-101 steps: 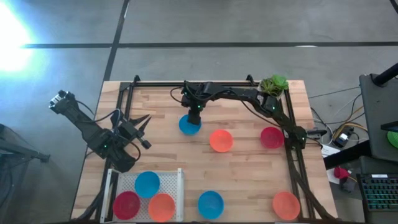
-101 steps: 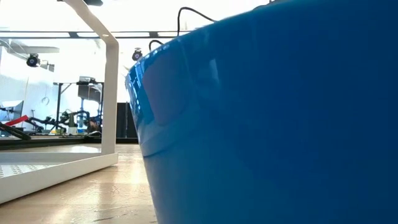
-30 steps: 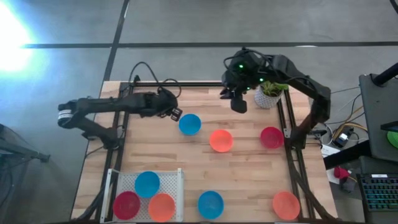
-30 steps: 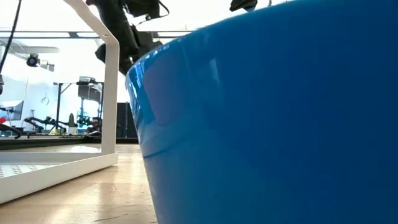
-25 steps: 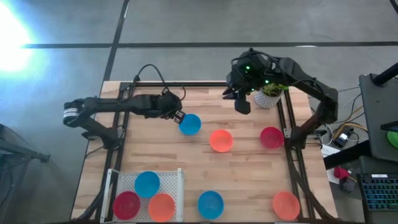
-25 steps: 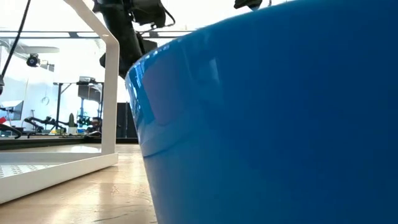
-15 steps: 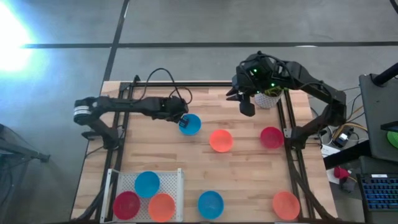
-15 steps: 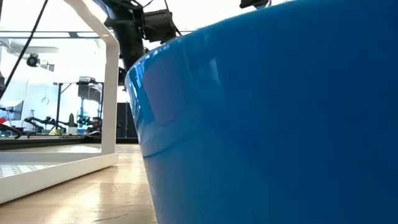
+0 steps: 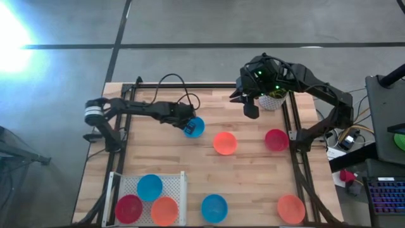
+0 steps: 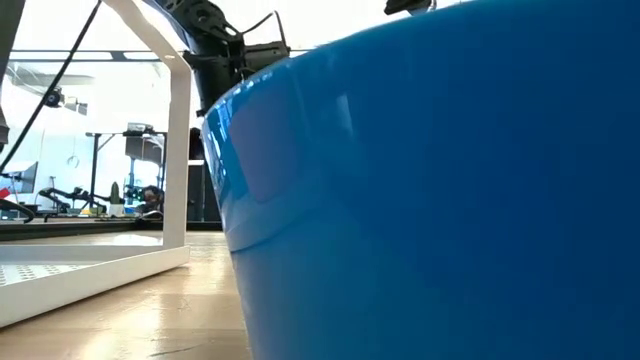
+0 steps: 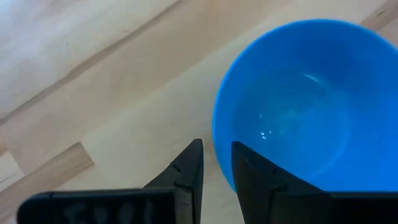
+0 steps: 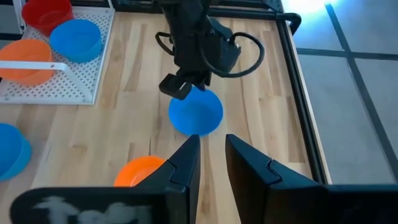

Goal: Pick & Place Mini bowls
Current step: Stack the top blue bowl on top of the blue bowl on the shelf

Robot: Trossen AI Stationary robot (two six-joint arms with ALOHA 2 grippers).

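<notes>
A blue mini bowl [image 9: 197, 127] sits upright on the wooden table, left of an orange bowl [image 9: 224, 143] and a red bowl [image 9: 276, 140]. My left gripper [image 9: 188, 126] is low at the blue bowl's left rim. In the left wrist view its fingers [image 11: 216, 158] are narrowly open, one over the bowl's inside and one outside the rim [image 11: 216, 134]; I cannot see them touch it. My right gripper [image 9: 251, 109] hangs raised and empty near the table's far edge, narrowly open [image 12: 211, 146], looking down on the blue bowl [image 12: 196, 113].
A white rack [image 9: 180, 183] at the near left holds a blue, a red and an orange bowl. A blue bowl [image 9: 214, 208] and an orange bowl [image 9: 291, 209] stand near the front edge; the blue one fills the low view [image 10: 430, 200]. A potted plant [image 9: 274, 95] stands at the far right.
My left gripper has reached toward the table's right, coming down to the blue bowl's left rim. My right gripper has risen well up from the blue bowl and moved toward the right, beside the plant, and then held still. The bowl has stayed in place.
</notes>
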